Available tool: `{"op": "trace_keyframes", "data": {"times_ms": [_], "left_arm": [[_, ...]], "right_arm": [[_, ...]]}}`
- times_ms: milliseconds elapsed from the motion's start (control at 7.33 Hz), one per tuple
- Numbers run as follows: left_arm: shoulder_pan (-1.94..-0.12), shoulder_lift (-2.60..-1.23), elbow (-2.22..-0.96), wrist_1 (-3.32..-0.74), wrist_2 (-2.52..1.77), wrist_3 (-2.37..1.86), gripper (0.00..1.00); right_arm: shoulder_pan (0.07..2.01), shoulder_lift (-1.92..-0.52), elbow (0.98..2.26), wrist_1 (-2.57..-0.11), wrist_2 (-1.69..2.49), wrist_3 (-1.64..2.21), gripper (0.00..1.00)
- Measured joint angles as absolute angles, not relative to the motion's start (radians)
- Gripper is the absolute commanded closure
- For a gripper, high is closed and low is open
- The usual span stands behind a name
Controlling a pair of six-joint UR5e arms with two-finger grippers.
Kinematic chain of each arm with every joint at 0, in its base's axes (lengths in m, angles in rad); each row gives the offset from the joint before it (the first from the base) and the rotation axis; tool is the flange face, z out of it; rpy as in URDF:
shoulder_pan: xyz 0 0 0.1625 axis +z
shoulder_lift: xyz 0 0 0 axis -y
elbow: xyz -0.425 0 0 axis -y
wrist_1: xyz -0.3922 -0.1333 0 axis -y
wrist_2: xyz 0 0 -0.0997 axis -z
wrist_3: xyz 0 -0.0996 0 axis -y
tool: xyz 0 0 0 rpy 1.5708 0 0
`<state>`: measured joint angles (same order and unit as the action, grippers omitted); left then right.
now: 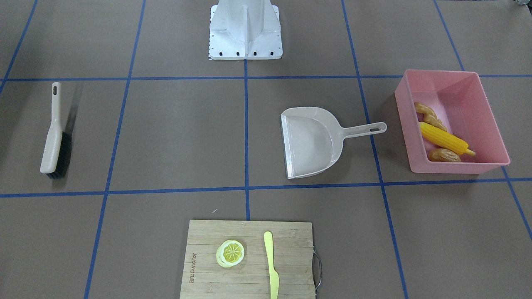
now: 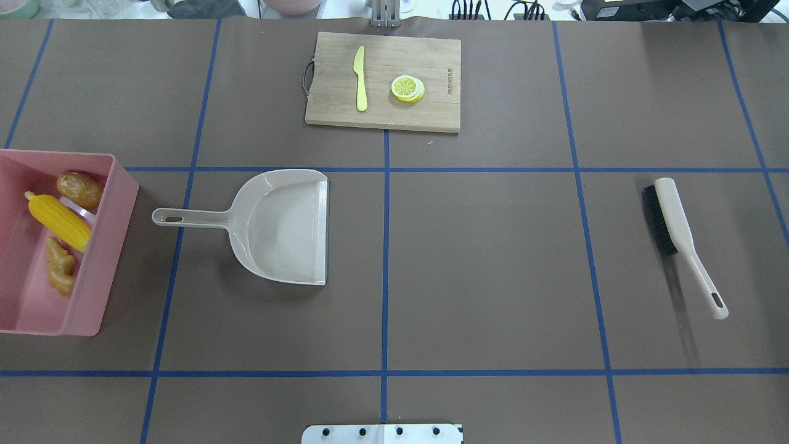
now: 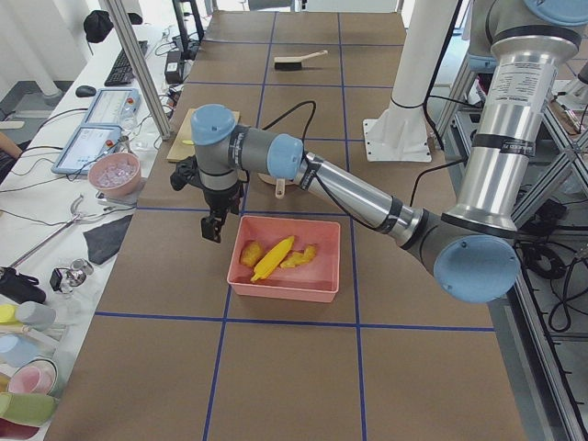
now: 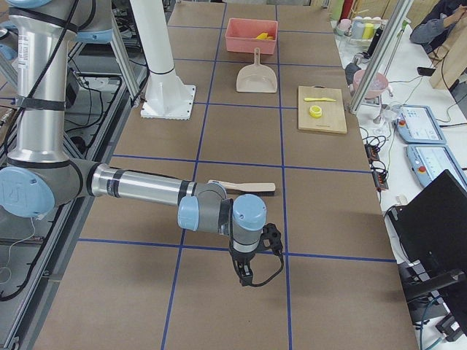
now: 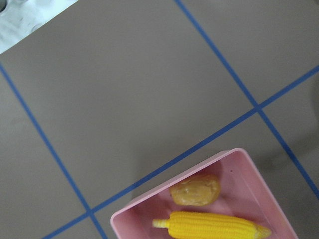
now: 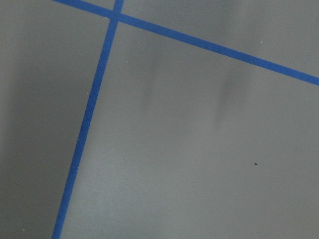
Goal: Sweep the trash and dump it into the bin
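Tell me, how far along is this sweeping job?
Done, it seems: the corn cob, ginger root and potato all lie inside the pink bin. In hand: nothing; the empty dustpan and the brush lie on the table, and neither the left tool nor the right tool holds them. Left: no trash shows on the table, so I'd judge little or nothing remains.

A wide stretch of table (image 2: 493, 271) lay between the dustpan (image 2: 277, 225) and the brush (image 2: 675, 216). The bin (image 2: 108, 246) stood just beside the dustpan's handle, its tall walls leaving a narrow gap; the board (image 2: 382, 105) sat well apart
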<state>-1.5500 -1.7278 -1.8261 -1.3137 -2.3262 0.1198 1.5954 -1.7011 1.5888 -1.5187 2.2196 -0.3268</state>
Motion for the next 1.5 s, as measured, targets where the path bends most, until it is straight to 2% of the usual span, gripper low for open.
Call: {"op": "trace_keyframes", "data": {"times_ms": [409,682,1227,1500], "left_arm": [[-1.604,-1.607,-1.696,-1.395,-2.330,0.098,0.02],[-1.605,-1.599,-1.596,-1.491,-2.331,0.077,0.01],[-1.596,-1.597,-1.543,-1.670,-2.331,-0.137,0.01],[-1.570,-1.597,-1.541,-1.677,-2.331,-0.176,0.01]], "right_arm": [[1.595,-1.703,1.588,-1.514,2.220,-0.328,0.00],[1.595,-1.704,1.589,-1.514,2.222,-0.330,0.00],[1.616,-1.712,1.595,-1.515,2.348,-0.319,0.00],[1.626,-1.717,1.606,-1.514,2.370,-0.149,0.00]]}}
